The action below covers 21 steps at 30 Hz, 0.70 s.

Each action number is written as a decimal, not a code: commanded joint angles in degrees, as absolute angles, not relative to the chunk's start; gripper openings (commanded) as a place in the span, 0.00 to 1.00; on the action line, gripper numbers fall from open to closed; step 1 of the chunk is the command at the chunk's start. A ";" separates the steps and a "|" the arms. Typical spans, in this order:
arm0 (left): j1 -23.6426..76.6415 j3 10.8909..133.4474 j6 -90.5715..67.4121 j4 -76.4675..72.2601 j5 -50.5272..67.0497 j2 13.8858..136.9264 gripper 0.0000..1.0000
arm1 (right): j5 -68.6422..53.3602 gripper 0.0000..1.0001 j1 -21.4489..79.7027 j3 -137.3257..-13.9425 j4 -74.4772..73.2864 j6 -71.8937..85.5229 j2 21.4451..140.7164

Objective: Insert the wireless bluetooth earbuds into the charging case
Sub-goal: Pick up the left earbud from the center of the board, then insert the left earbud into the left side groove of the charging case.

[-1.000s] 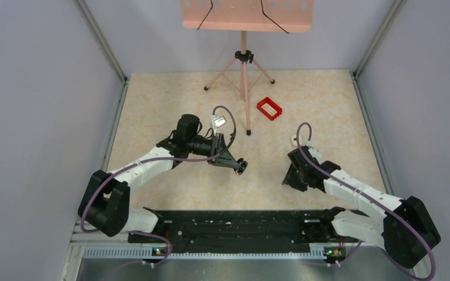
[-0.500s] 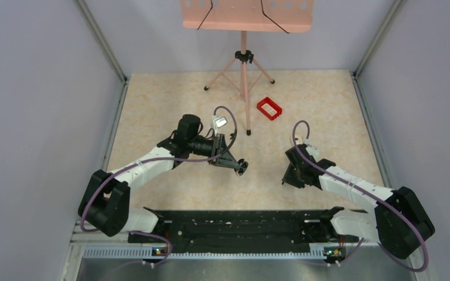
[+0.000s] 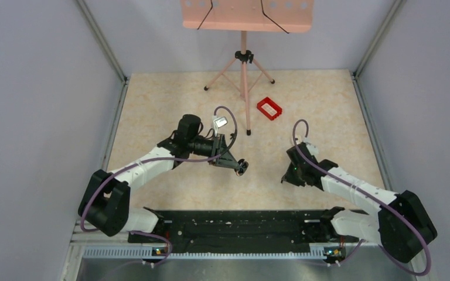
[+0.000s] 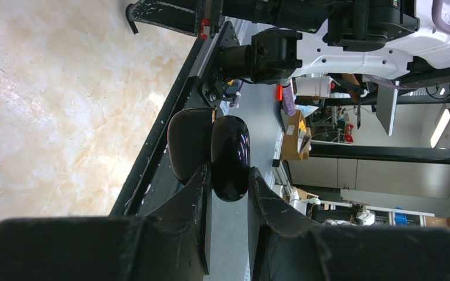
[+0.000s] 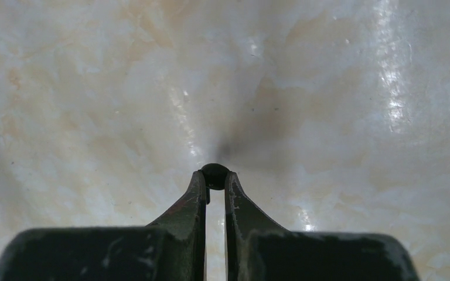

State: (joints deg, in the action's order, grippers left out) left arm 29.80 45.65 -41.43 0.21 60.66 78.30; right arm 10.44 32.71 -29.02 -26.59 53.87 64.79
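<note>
My left gripper (image 3: 241,166) is shut on the glossy black charging case (image 4: 229,157) and holds it above the table's middle. The case's lid (image 4: 188,143) stands open beside the left finger; its inside faces away and is hidden. My right gripper (image 3: 286,178) points down close to the table at right of centre, shut on one tiny black earbud (image 5: 215,175) pinched at the fingertips (image 5: 198,186). The earbud is too small to make out in the top view. The other earbud is not in view.
A red rectangular tray (image 3: 269,108) lies at the back, right of centre. A pink music stand (image 3: 244,61) with tripod legs stands at the back middle. Grey walls close the left and right sides. The black mounting rail (image 3: 234,225) runs along the near edge.
My right arm shifted slightly, the wrist drawing a little toward the back left while staying low over the table. My left arm holds the case still.
</note>
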 commanded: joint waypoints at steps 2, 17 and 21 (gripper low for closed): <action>30.15 47.68 -41.96 -3.24 63.45 79.01 0.00 | 6.02 0.00 32.22 -31.98 -21.82 45.26 56.60; 30.16 46.55 -57.35 -19.44 65.89 84.44 0.00 | -14.02 0.00 33.31 -30.53 1.16 31.53 38.35; 30.23 46.63 -58.42 -19.74 65.24 84.69 0.00 | -16.53 0.00 33.31 -29.43 5.93 32.96 37.04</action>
